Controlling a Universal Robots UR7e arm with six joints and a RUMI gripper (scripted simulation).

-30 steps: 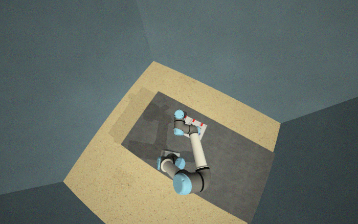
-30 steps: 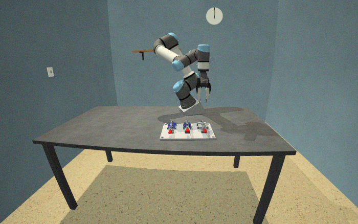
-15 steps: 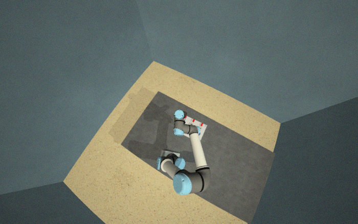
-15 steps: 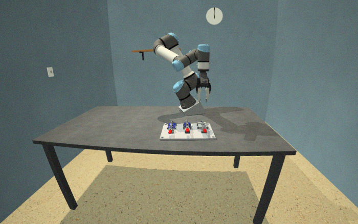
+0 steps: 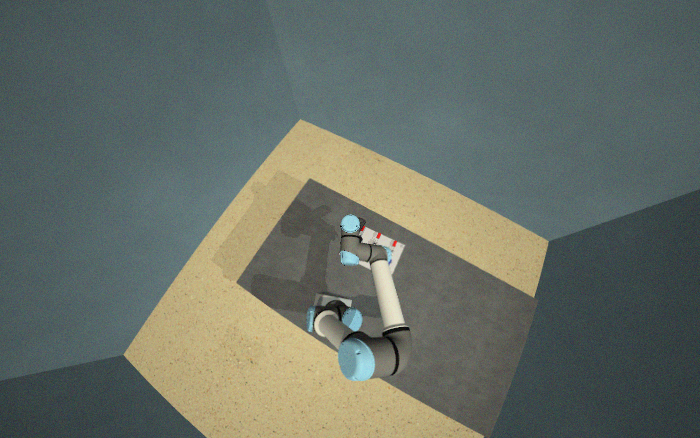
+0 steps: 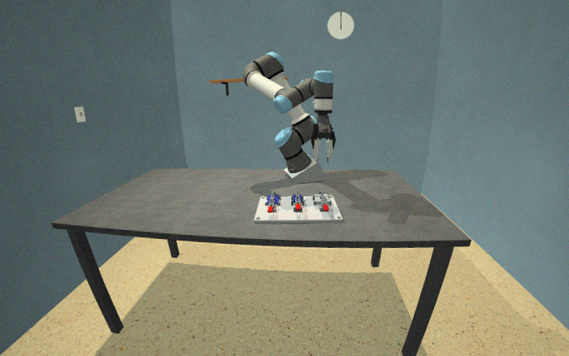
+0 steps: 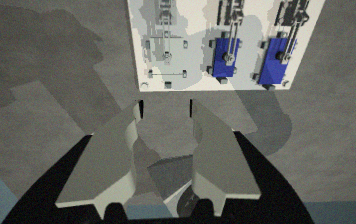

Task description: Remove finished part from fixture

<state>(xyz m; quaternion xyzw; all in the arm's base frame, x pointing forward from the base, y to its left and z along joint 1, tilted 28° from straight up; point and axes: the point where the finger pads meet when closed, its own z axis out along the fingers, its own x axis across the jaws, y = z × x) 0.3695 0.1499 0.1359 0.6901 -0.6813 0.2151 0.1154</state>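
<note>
Overhead, claw [image 6: 322, 161] [image 7: 166, 101] part-open, a modest gap, nothing between its tips. Beyond it, white fixture [image 5: 396, 261] [image 6: 309, 219] [image 7: 200, 85] on the table [image 5: 454, 330] [image 6: 175, 214] [image 7: 40, 125]. Pale part [image 6: 319, 200] [image 7: 160, 64] sits in the end station, beside two blue blanks; slot not made out. Probably stiff, fairly light, perhaps slick. Likely hold: opposite long edges, between the locating pegs, once the clamp [image 6: 325, 207] [image 7: 167, 30] is swung clear.

Blue Walls, Speckled Floor

Mottled blue walls [image 5: 154, 77] [image 6: 251, 138] enclose a tan speckled floor [image 5: 216, 330] [image 6: 235, 306]. A dark grey table [image 5: 454, 320] [image 6: 167, 210] throws a broad shadow beneath. The far wall bears a round white clock [image 6: 340, 25] and brown shelf [image 6: 226, 80]; the left, a pale switch plate [image 6: 80, 114].
</note>
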